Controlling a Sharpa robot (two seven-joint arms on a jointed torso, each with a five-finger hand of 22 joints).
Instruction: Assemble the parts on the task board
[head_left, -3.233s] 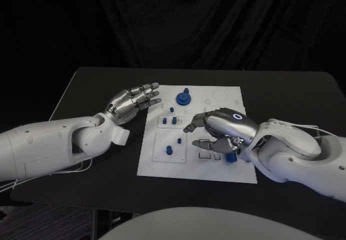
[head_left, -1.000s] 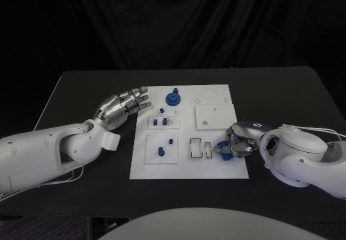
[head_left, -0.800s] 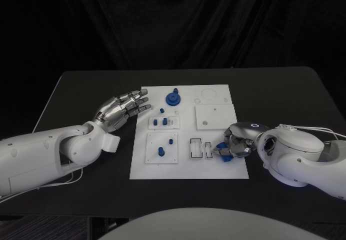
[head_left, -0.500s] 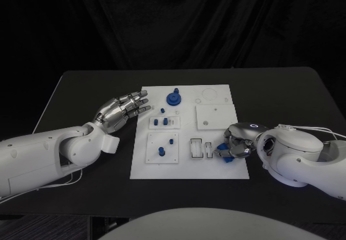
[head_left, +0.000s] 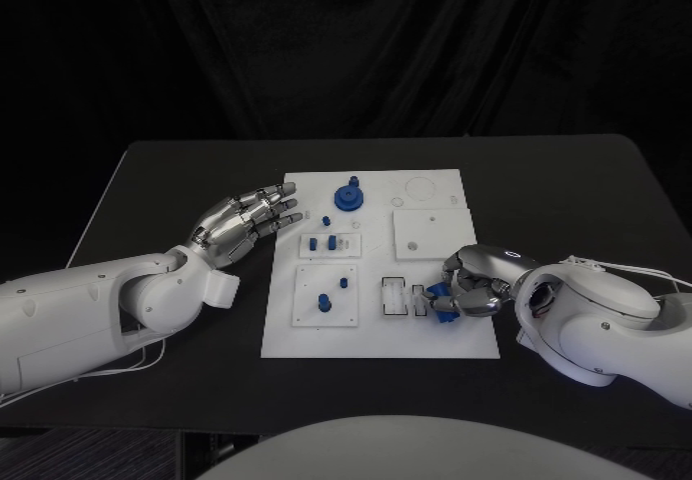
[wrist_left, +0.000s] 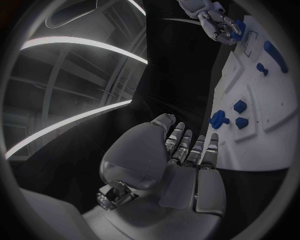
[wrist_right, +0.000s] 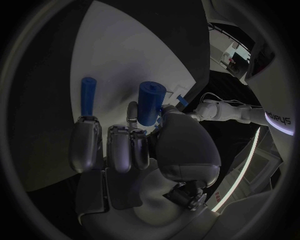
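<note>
The white task board (head_left: 433, 190) lies in the middle of the black table. At its near right part, my right hand (head_left: 473, 282) holds a blue cylindrical part (head_left: 444, 306) low over the board, just right of two narrow slots (head_left: 392, 296). In the right wrist view the thumb and fingers (wrist_right: 109, 145) pinch this blue cylinder (wrist_right: 150, 102), and a slimmer blue peg (wrist_right: 88, 95) stands up beside the fingers. My left hand (head_left: 248, 218) hovers open at the board's left edge, fingers straight and apart, holding nothing. The left wrist view shows that open left hand (wrist_left: 181, 165) beside the board (wrist_left: 256, 115).
A blue gear-like piece with a knob (head_left: 348, 195) stands at the board's far middle. Small blue pegs (head_left: 329, 242) sit in a plate on the left, with two more (head_left: 325, 298) in the plate below. A square white plate (head_left: 428, 232) lies on the right.
The right hand has edged a little left with the blue part, closer to the slots. The left hand has hardly moved.
</note>
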